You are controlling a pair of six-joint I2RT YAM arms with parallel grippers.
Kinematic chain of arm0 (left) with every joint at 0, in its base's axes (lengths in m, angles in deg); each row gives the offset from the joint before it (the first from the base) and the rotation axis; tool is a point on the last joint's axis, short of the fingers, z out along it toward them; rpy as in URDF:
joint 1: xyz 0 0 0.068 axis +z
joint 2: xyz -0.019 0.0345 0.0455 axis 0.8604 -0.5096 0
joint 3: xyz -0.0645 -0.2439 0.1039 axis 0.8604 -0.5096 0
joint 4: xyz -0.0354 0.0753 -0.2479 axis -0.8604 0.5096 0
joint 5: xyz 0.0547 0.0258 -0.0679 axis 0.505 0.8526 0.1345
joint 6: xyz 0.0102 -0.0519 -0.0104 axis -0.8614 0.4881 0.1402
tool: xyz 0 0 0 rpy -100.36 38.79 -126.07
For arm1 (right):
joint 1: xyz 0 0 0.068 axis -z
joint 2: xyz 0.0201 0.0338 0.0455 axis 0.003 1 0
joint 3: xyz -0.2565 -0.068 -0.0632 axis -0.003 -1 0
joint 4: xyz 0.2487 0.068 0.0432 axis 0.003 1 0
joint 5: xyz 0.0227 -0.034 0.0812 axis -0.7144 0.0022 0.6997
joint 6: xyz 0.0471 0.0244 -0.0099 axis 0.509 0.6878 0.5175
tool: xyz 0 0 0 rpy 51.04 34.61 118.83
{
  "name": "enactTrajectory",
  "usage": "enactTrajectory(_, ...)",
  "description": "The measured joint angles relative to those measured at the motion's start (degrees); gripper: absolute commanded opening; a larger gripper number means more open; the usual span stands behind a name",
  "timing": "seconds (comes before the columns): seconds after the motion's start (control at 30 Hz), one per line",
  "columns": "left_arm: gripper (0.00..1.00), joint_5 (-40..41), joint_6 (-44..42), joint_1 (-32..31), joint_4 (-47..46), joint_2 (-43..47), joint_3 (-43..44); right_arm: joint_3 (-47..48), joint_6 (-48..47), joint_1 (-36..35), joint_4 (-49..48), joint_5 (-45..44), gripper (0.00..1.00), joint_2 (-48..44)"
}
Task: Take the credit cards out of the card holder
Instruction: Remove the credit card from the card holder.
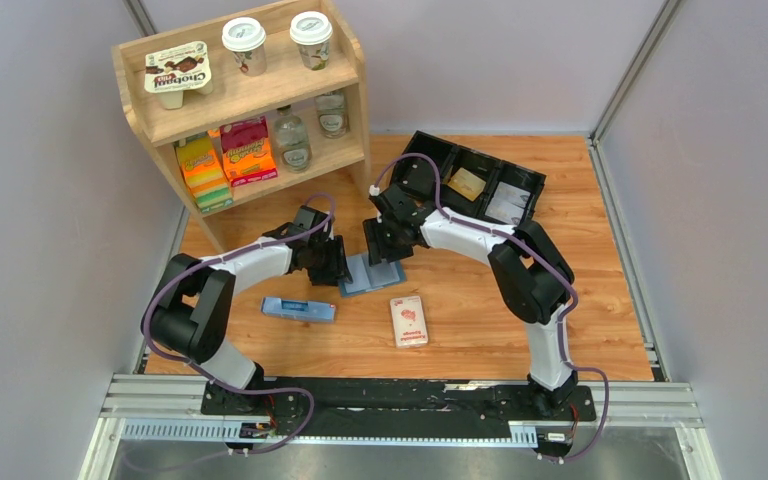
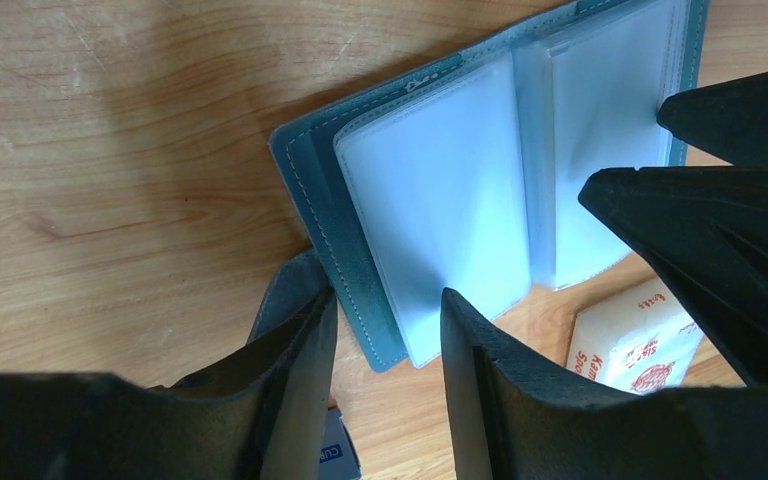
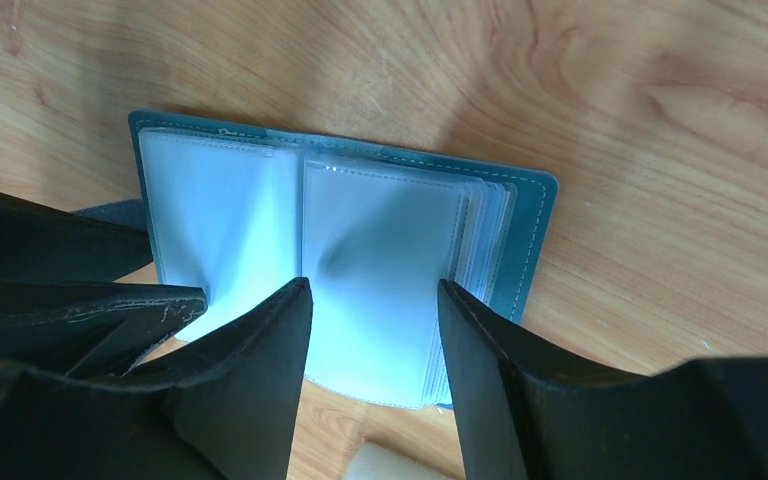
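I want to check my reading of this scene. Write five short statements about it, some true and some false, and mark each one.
1. The card holder lies open on the table. True.
2. A tan-gold card lies in the black tray. True.
3. The white pack lies in that tray. False: the white pack lies on the table, nearer the arm bases than the holder.
4. The left end effector and the right end effector are both at the holder, jaws apart. True.
5. A dark card shows in the upturned sleeves. False: the clear sleeves look empty.
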Motion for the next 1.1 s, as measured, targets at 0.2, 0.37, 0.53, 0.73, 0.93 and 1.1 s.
enactTrajectory(0.2, 0.5, -0.4, 0.0, 0.0, 0.0, -0.1, 0.0, 0.0, 0.2, -0.2, 0.0, -1.3, 0.57, -0.1)
enactTrajectory(0.37, 0.5, -0.5, 0.0, 0.0, -0.1, -0.2, 0.0, 0.0, 0.2, -0.3, 0.1, -2.0, 0.57, -0.2)
enactTrajectory(0.53, 0.49, -0.5, 0.0, 0.0, -0.1, -0.2, 0.0, 0.0, 0.2, -0.4, 1.2, -3.3, 0.57, -0.3)
enactTrajectory(0.73, 0.49, -0.7, 0.0, 0.0, -0.1, -0.2, 0.0, 0.0, 0.2, -0.5, 2.0, -4.2, 0.56, -0.3)
enactTrajectory(0.93, 0.49, -0.7, 0.0, 0.0, -0.1, -0.2, 0.0, 0.0, 0.1, -0.8, 1.9, -3.9, 0.54, -0.3)
enactTrajectory(1.1, 0.49, -0.7, 0.0, 0.0, -0.1, -0.2, 0.0, 0.0, 0.0, -1.3, 2.0, -4.0, 0.53, -0.3)
